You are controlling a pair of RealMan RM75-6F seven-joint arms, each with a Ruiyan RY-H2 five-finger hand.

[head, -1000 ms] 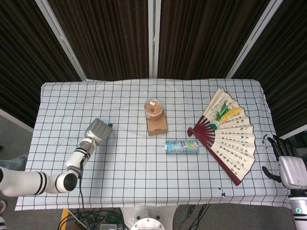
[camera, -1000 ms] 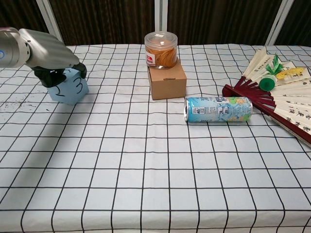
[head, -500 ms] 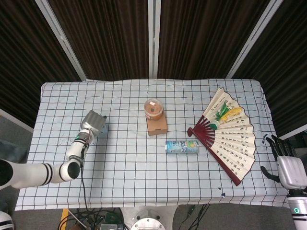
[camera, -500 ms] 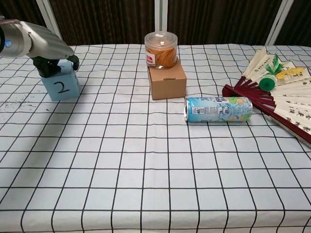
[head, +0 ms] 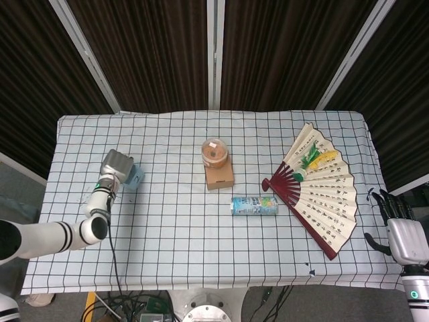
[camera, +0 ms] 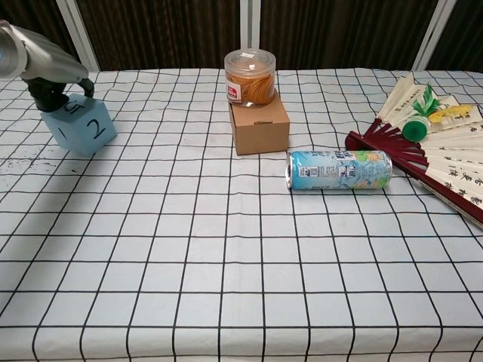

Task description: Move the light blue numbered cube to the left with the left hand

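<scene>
Nearest, the desk wears a checked cloth, soft and flat. Mid-desk lies a drinks can on its side, smooth metal, beside a ribbed paper fan spread open. The right hand hangs off the desk edge, fingers apart, holding nothing. Farther back, a cardboard box carries a clear plastic tub. Far left, the left hand grips the light blue cube from above, apparently tilted. The move left looks underway; next, set it flat and let go.
</scene>
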